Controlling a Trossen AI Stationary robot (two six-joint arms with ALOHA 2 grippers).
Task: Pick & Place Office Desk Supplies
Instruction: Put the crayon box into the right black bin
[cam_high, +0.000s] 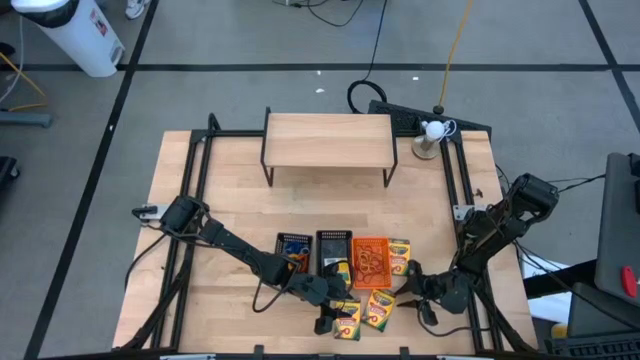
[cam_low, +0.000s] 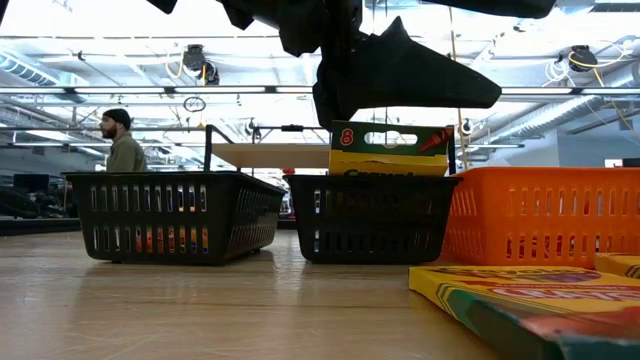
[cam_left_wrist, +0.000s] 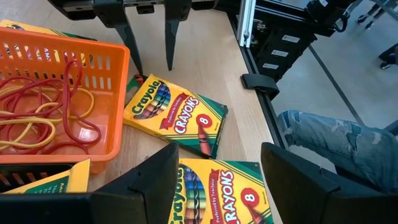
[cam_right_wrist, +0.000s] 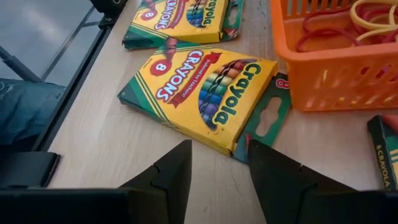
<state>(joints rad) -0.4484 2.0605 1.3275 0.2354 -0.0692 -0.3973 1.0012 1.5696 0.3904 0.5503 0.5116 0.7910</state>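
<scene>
Orange tray (cam_left_wrist: 109, 68) cut off, crayon box (cam_left_wrist: 177, 115) half-hidden, both grippers' fingers spread, empty

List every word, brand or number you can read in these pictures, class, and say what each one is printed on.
"Crayola", "CRAYONS", "8": crayon box lying flat beside the orange tray.
"CRAYONS", "8": second flat box under the left gripper; its brand word is partly hidden.
"8": box standing in the middle black tray; the word below it is cut off.
Small print on all boxes: too small to read.
</scene>
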